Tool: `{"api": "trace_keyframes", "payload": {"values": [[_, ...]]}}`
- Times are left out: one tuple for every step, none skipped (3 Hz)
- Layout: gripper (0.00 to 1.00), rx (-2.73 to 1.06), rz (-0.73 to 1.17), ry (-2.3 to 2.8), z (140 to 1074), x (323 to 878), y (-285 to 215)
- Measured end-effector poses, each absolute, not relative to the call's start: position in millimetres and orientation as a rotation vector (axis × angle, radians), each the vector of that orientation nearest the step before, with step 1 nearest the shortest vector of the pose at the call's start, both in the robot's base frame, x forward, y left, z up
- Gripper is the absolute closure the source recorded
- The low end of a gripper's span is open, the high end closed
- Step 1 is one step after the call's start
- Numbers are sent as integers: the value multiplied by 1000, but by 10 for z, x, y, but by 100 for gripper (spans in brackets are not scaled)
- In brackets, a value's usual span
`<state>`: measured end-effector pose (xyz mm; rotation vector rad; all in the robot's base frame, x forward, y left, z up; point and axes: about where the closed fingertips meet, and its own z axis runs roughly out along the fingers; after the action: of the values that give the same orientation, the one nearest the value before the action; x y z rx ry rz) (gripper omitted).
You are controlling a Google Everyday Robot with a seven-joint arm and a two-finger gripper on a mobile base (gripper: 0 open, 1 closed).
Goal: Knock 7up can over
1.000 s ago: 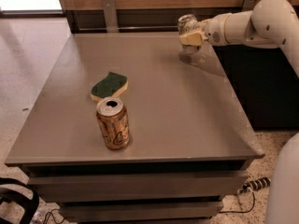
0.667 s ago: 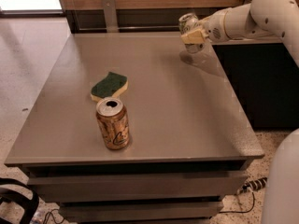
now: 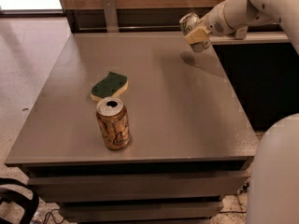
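The 7up can (image 3: 188,22), silvery with a silver top, is tilted and held off the table at the far right. My gripper (image 3: 195,33) reaches in from the upper right on the white arm and is shut on the can, with its yellowish fingers (image 3: 198,35) against the can's side. The can's shadow (image 3: 196,59) falls on the grey table (image 3: 177,111) just below it.
A gold-orange can (image 3: 113,123) stands upright near the table's front edge. A green and yellow sponge (image 3: 109,85) lies just behind it. A wooden wall and a metal bracket (image 3: 110,14) line the back edge. The robot's white body (image 3: 275,171) is at the front right.
The arm's forearm has risen toward the upper right. The gripper and the 7up can have stayed almost in the same spot above the far right of the table.
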<state>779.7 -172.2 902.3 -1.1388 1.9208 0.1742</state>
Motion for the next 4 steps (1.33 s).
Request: {"api": "trace_keyframes", "payload": {"values": [[100,-1239,191,1964,8965,7740,-1667],[100,-1311,233,2014,8838,7692,-1624],[100,-1347,245,2070,8699,7670,-1637],[100,-1388,219,2134,8552,7689,-1638]]}}
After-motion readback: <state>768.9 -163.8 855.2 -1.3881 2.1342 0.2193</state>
